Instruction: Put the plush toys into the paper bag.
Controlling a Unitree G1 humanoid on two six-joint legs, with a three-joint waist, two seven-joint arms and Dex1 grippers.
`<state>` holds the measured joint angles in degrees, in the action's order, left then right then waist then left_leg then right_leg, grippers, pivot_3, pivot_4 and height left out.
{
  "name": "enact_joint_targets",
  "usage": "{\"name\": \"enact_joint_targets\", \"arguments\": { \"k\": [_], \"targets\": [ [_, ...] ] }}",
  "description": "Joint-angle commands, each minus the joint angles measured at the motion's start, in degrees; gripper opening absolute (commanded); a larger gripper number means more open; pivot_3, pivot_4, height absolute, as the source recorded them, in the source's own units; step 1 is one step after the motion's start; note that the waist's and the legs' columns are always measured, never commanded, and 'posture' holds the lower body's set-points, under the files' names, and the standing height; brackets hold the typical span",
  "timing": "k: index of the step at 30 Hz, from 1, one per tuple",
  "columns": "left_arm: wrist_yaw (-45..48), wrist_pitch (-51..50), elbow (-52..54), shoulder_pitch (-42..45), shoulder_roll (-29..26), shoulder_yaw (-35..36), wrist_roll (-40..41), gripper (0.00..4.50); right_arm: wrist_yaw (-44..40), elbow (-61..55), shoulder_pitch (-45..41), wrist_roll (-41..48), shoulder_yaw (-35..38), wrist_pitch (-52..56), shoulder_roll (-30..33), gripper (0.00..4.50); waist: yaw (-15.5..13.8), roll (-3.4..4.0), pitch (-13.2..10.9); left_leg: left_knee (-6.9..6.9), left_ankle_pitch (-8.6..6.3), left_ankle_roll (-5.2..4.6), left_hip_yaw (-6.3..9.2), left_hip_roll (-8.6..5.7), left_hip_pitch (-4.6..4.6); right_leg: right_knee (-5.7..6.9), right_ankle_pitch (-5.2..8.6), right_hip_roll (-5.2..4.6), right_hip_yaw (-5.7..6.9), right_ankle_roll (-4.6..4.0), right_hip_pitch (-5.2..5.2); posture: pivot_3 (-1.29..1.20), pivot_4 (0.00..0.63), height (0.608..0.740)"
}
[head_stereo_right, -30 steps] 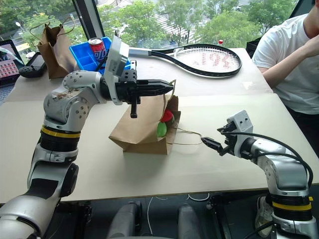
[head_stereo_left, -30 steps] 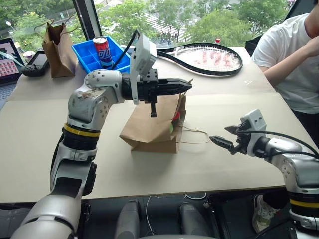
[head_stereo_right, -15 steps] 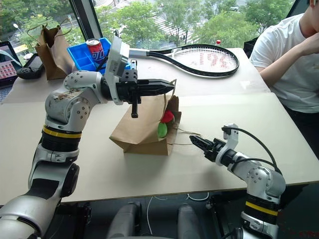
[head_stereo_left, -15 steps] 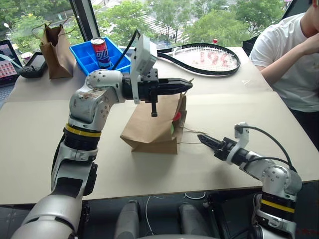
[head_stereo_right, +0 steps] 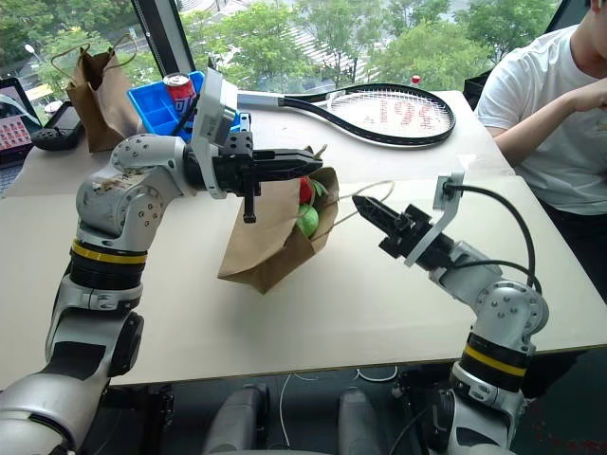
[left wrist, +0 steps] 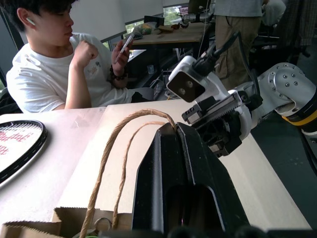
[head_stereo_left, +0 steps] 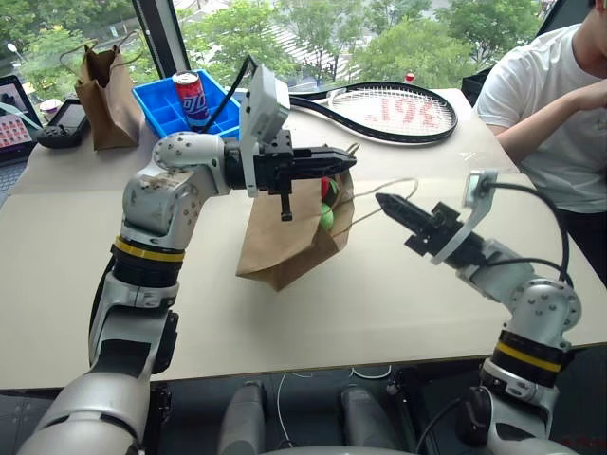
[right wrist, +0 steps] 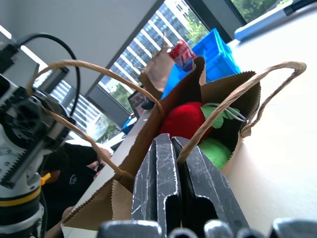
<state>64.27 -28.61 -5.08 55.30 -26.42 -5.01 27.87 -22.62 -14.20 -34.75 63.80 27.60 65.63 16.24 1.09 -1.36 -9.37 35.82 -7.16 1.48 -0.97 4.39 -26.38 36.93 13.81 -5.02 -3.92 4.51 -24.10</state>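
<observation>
Where twine handles part, two plush toys (right wrist: 198,130) (one bag (head_stereo_left: 285,242)).

arms: silver-grey metal shells, yellow-and-black bands
fingers (head_stereo_left: 334,161): black, tapered
wrists: white camera boxes, black cables

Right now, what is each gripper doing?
Left gripper: shut on a twine handle of the paper bag.
Right gripper: shut on the bag's other twine handle.
</observation>
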Motion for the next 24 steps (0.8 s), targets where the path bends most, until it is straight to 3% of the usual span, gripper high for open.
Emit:
{"name": "enact_joint_targets", "arguments": {
  "k": [1, 9, 24],
  "targets": [
    [-0.9, 4.2, -3.7, 3.0, -1.5, 3.0, -2.0, 0.0, 4.0, -2.1, -5.6, 5.5, -1.5, 0.2, 1.2, 0.07, 0.0, 0.0, 0.0, 0.0, 0.0, 0.0, 0.0, 0.0, 0.0, -0.01, 0.0, 0.0, 0.0, 0.0, 0.01, 0.0, 0.15, 0.734],
    [-1.5, 8.0, -8.2, 5.0, -3.4, 5.3, -3.7, 0.0, 10.2, -0.9, -14.8, 12.0, -5.0, 0.3, 3.9, 0.07, -0.3, 0.01, 0.0, -0.04, 0.0, -0.01, -0.01, 0.0, -0.1, -0.09, 0.01, -0.01, 0.0, 0.01, -0.04, 0.0, 0.15, 0.734],
    [-2.0, 6.1, -5.4, 2.3, -1.1, 5.1, -2.3, 0.0, 14.9, -4.9, -6.7, 20.6, -6.0, -1.5, 10.0, 0.07, -0.3, 0.0, 0.0, 0.02, 0.01, -0.02, -0.01, 0.0, -0.29, -0.09, 0.01, -0.01, 0.01, 0.02, -0.11, 0.0, 0.15, 0.734]
  ]
}}
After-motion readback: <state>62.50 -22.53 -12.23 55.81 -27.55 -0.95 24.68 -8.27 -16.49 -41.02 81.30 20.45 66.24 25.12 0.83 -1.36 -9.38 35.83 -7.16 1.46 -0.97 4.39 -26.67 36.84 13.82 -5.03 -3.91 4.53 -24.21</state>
